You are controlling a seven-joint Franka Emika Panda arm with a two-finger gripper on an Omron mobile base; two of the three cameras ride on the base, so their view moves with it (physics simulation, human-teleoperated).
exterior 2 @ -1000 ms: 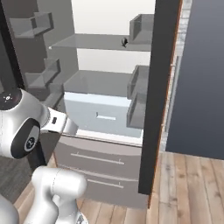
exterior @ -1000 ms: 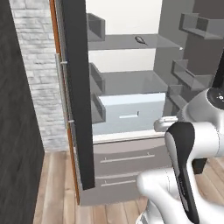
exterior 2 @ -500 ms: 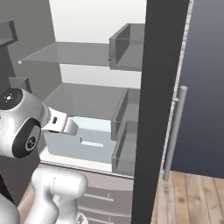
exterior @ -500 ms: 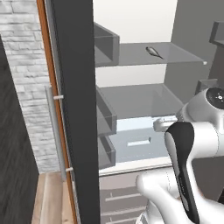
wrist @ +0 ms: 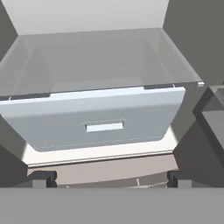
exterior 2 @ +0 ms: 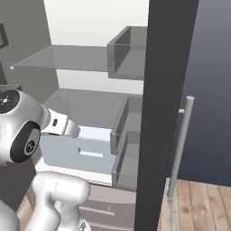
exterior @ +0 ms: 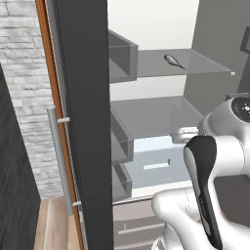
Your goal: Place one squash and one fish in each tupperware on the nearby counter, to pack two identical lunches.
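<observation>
A small dark grey fish [exterior: 173, 61] with a tail fin lies on the upper glass shelf [exterior: 195, 66] of the open fridge, towards its right side. My gripper [wrist: 110, 179] is open, its fingertips [wrist: 41, 178] wide apart with nothing between them. It points at the pale blue crisper drawer [wrist: 105, 118] under the lower glass shelf, well below the fish. The squash, the second fish, the tupperware and the counter are out of view.
The fridge's dark left door [exterior: 83, 122] with its bar handle [exterior: 58, 161] stands open close by, and so does the right door [exterior 2: 167, 113]. Grey door bins [exterior 2: 128, 54] jut inward on both sides. Grey freezer drawers [exterior: 132, 227] sit below the crisper.
The whole picture has shifted and grown: the base has driven closer to the fridge. The doors now crowd both base views. The arm holds much the same pose.
</observation>
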